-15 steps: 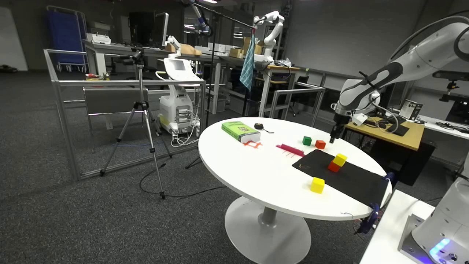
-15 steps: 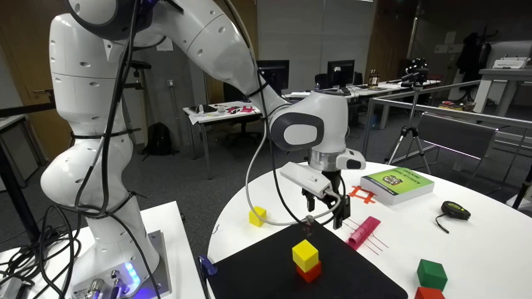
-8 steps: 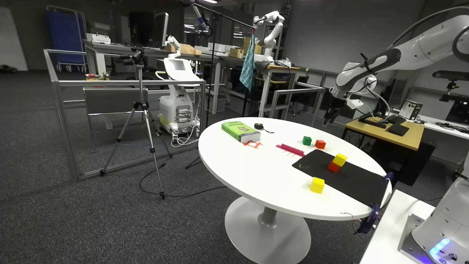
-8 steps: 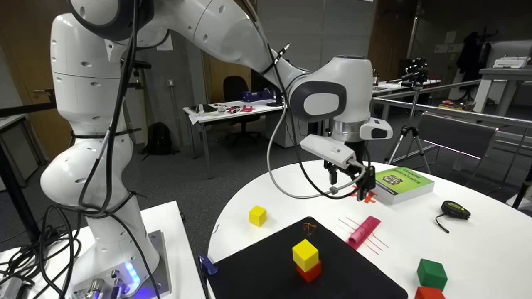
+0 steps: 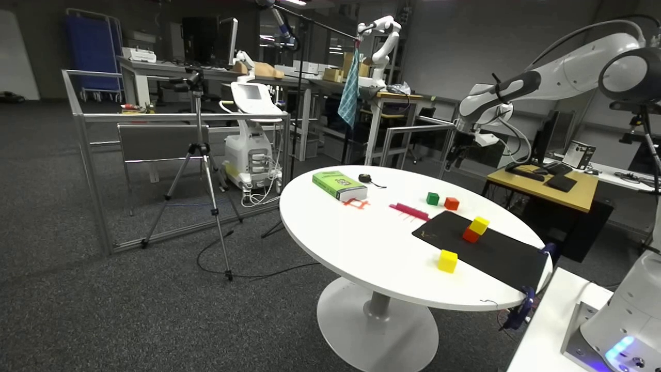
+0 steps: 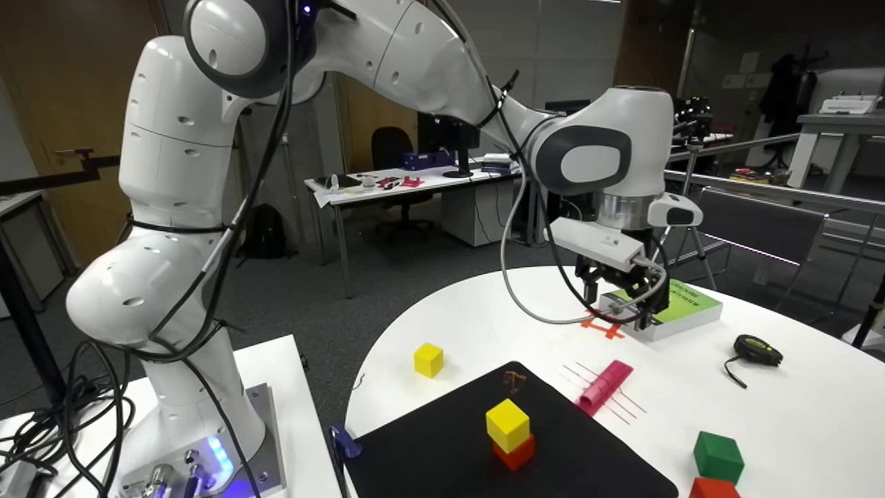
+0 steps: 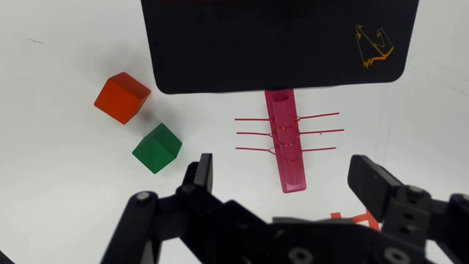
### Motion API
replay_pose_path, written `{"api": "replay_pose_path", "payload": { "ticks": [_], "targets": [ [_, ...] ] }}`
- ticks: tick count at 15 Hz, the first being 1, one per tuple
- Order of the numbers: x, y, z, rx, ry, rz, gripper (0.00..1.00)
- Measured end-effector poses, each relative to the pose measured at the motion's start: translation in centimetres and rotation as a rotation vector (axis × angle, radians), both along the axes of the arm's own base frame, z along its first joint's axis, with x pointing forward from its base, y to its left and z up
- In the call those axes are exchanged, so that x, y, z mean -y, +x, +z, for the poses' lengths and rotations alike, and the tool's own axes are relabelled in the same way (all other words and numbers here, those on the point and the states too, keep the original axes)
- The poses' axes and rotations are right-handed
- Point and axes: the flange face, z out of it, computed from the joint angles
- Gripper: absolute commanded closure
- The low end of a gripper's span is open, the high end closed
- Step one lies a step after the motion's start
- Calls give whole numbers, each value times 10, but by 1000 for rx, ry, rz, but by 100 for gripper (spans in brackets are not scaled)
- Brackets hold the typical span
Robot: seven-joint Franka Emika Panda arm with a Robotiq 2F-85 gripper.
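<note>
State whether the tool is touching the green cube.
Apart: in the wrist view, white tabletop shows between the green cube and the open tool.

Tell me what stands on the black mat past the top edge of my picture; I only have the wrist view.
Observer: A yellow block rests on top of a red block there, on the mat.
Operator: Any other yellow one that I'm missing?
Observer: Yes, a second yellow block stands on the white table, off the mat.
Operator: And the pink strip that shows between my fingers: am I down on it?
Observer: No. In an exterior view the gripper hangs well above it.
</note>
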Motion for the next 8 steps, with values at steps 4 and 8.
{"api": "replay_pose_path", "payload": {
  "ticks": [4,8],
  "targets": [
    [30,19,-30,-23,-15,40,0],
    [82,23,-70,-54,-25,71,0]
  ]
}}
